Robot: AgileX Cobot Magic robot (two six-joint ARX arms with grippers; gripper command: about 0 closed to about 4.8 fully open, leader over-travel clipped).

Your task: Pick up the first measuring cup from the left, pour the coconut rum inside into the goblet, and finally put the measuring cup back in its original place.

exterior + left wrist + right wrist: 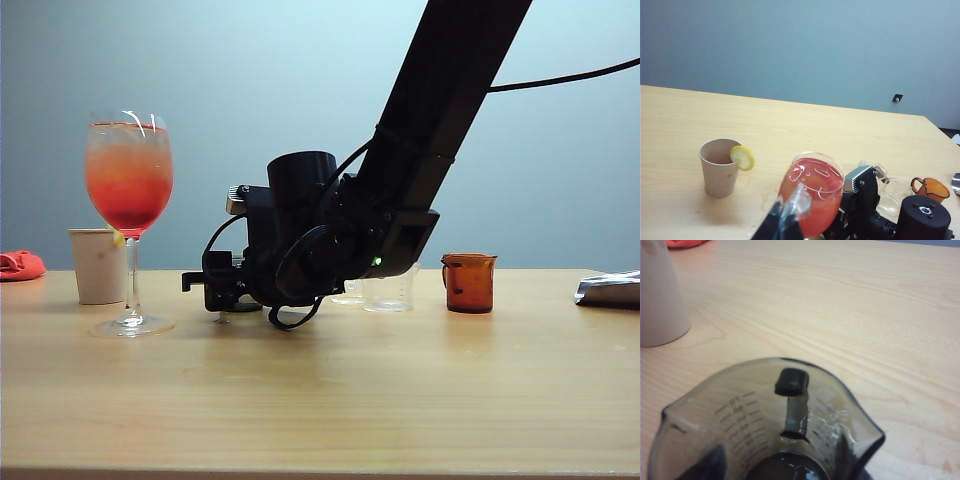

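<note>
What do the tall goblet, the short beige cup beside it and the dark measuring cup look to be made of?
The goblet: clear, glossy glass by the look, with bright glints on bowl and stem. The beige cup: probably paper, matte and opaque with a thin rolled rim. The measuring cup: smoky translucent material with printed gradations, glass or plastic; the pictures leave it open. The table: pale wood grain, possibly laminate.
</note>
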